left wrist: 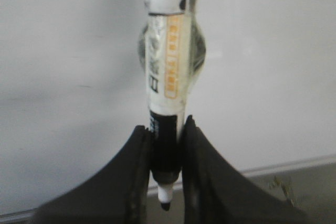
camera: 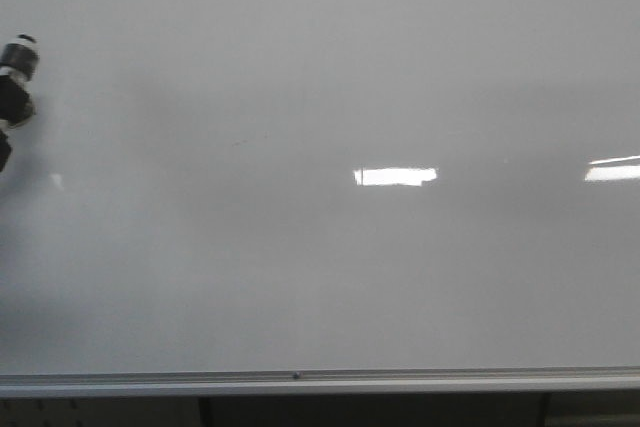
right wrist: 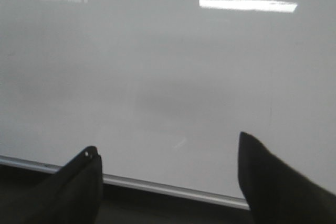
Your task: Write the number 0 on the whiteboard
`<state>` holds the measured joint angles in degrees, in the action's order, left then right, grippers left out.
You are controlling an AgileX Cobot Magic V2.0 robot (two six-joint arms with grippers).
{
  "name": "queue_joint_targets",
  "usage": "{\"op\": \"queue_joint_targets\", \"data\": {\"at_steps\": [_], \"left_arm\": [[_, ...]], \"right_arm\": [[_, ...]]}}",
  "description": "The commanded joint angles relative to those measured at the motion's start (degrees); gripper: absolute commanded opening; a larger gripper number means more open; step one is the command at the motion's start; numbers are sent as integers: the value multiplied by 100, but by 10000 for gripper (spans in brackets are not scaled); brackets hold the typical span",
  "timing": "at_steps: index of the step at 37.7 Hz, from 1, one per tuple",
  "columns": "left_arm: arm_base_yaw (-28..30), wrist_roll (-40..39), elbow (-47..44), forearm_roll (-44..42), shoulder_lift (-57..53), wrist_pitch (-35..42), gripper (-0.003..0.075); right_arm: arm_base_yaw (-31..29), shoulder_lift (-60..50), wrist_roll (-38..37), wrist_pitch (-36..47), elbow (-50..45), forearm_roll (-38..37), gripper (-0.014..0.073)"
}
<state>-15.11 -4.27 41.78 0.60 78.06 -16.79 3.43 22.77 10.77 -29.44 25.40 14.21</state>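
Observation:
The whiteboard (camera: 320, 97) is a glossy grey-white surface that fills the front view. No number 0 shows on it in any view. My left gripper (left wrist: 165, 124) is shut on the black lower barrel of a white marker (left wrist: 165, 61), and the bare black tip (left wrist: 165, 205) pokes out below the fingers. In the front view only the marker's end (camera: 18, 59) shows at the far left edge, in front of the board. My right gripper (right wrist: 167, 144) is open and empty, facing the whiteboard (right wrist: 157, 66) above its lower edge.
A silver rail (camera: 300, 379) runs along the board's bottom edge, also seen as the rail (right wrist: 157, 186) in the right wrist view. Bright rectangular light reflections (camera: 395, 176) lie on the board at mid-height and at the right edge.

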Motion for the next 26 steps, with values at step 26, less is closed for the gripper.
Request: {"op": "queue_joint_targets", "data": {"at_steps": [26], "left_arm": [[-2391, 5540, 938, 4637, -257, -4215, -19]], "right_arm": [[19, 3939, 3501, -4098, 2326, 4645, 561]]}}
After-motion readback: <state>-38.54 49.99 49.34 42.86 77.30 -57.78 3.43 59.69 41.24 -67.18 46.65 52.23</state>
